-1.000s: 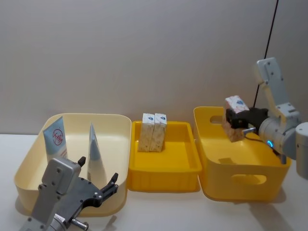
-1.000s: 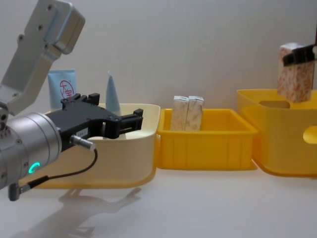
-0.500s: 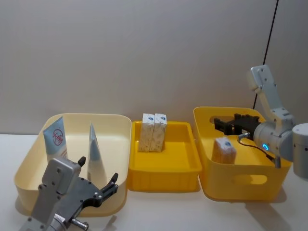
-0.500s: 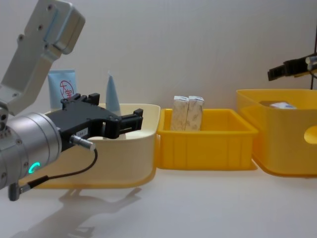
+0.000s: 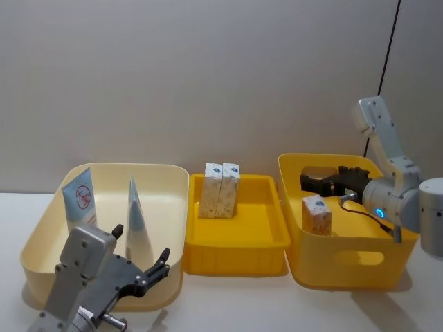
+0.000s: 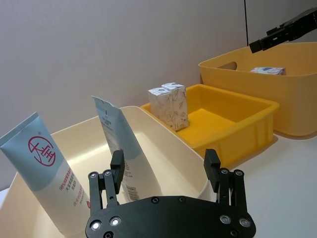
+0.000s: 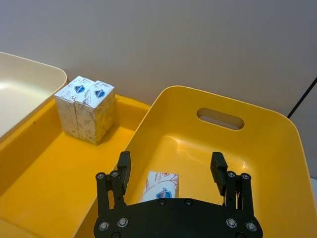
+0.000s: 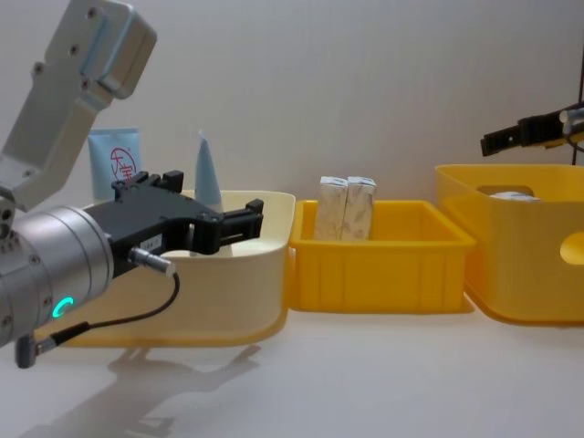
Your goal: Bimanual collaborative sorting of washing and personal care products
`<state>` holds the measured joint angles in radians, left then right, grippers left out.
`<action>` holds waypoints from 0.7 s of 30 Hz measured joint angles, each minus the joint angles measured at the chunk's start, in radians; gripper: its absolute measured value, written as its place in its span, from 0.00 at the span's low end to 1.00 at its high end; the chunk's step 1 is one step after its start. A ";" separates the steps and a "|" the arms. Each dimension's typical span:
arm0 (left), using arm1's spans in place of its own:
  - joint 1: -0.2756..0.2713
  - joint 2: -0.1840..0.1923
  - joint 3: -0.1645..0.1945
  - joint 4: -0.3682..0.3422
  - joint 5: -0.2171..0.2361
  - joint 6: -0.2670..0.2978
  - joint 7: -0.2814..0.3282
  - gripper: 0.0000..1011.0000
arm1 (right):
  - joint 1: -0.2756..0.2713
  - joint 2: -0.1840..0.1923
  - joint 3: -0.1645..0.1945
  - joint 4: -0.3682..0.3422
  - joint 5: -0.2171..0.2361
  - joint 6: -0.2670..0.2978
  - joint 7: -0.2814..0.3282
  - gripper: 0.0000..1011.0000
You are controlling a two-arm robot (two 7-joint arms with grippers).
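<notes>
Right gripper point(image 5: 306, 181): hangs over the deep yellow bin point(image 5: 325, 266) on the robot's right, above the rim in the chest view.
Right fingers point(image 7: 123, 168): spread wide apart, with nothing between them and touching nothing.
Carton in the deep bin point(image 5: 316, 215): a white carton with a peach-orange pattern stands upright on the bin floor near the left wall. It is just below the right gripper's fingertips and apart from them.
Left gripper point(image 6: 165, 161): sits low at the near side of the cream bin point(image 5: 41, 232), pointing across it.
Left fingers point(image 6: 117, 166): wide apart and empty. In the left wrist view the narrow tube shows between them, farther back and not gripped.
Tubes: two light-blue-and-white squeeze tubes are in the cream bin. The one with the red round logo point(image 5: 80, 203) leans against the far left wall. The other point(image 5: 137, 211) stands edge-on nearer the middle.
Paired cartons point(image 5: 219, 189): two patterned cartons stand upright, touching side by side, at the back of the shallow yellow tray point(image 5: 235, 259) between the two bins.
Table point(image 5: 228, 304): white, and carries all three containers in a row.
</notes>
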<state>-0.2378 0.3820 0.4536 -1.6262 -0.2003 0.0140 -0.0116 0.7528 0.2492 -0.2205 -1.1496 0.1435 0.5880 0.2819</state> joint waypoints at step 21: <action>-0.075 -0.019 -0.007 0.044 -0.008 0.014 -0.064 0.99 | 0.003 -0.001 0.000 0.009 0.003 0.001 0.008 0.99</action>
<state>-0.3132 0.3631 0.4466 -1.5818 -0.2079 0.0281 -0.0757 0.7561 0.2481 -0.2208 -1.1405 0.1467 0.5887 0.2903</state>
